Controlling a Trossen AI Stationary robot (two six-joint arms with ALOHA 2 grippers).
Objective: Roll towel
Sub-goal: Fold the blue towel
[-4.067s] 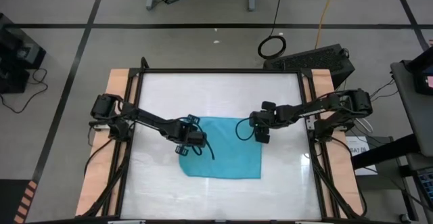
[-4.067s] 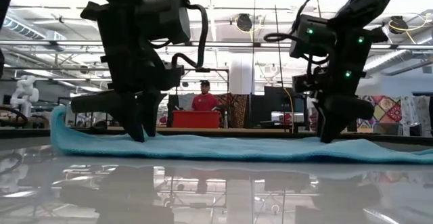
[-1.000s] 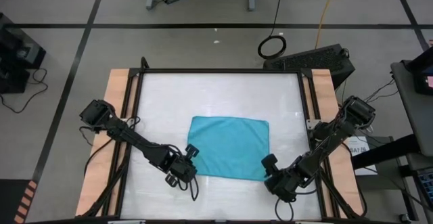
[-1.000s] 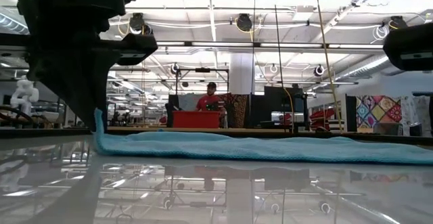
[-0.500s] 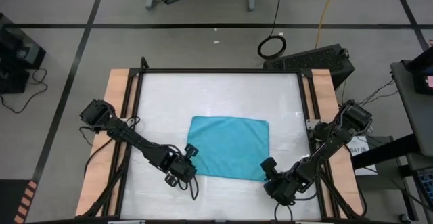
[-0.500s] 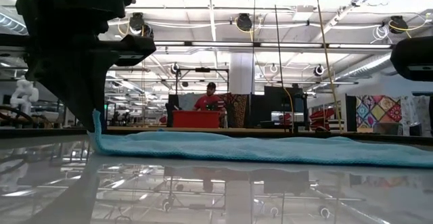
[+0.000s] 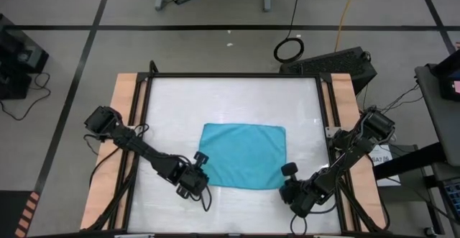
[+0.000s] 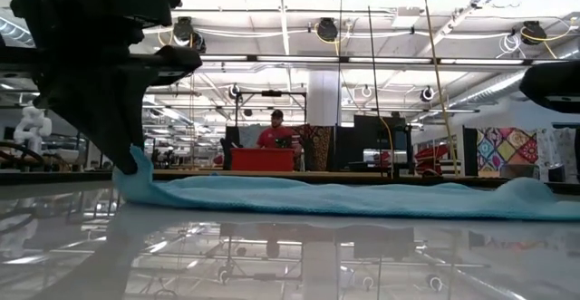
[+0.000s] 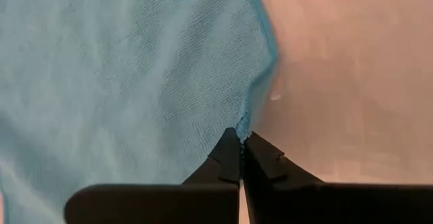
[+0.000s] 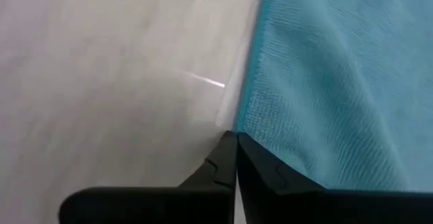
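The turquoise towel (image 7: 243,155) lies spread flat in the middle of the white table. My left gripper (image 7: 198,176) is at the towel's near left corner, shut on it (image 9: 241,140). My right gripper (image 7: 288,175) is at the near right corner, shut on the towel's edge (image 10: 235,140). In the low view the towel (image 8: 326,197) is a low strip. Its left end (image 8: 136,169) rises under the left gripper, and a small hump (image 8: 526,191) stands at its right end. My left gripper pinches the towel's edge at the near left corner (image 9: 247,116) between its two fingertips, slanting down from the near left. The corner is puckered and raised a little; the rest lies on the table. My right gripper pinches the towel's edge at the near right corner (image 10: 245,124) between its fingertips, slanting down from the near right. The cloth beside it is humped slightly; the rest lies flat on the table.
The table (image 7: 172,108) has a black frame and wooden side rails (image 7: 123,94). Bare white surface lies all round the towel. A person (image 8: 275,133) stands far behind the table, beyond a red bin (image 8: 263,159).
The towel's near left corner has bunched up under my left gripper, and a small hump has risen at its near right corner by my right gripper. The right gripper has moved well toward the near side of the table. The rest of the towel has stayed flat.
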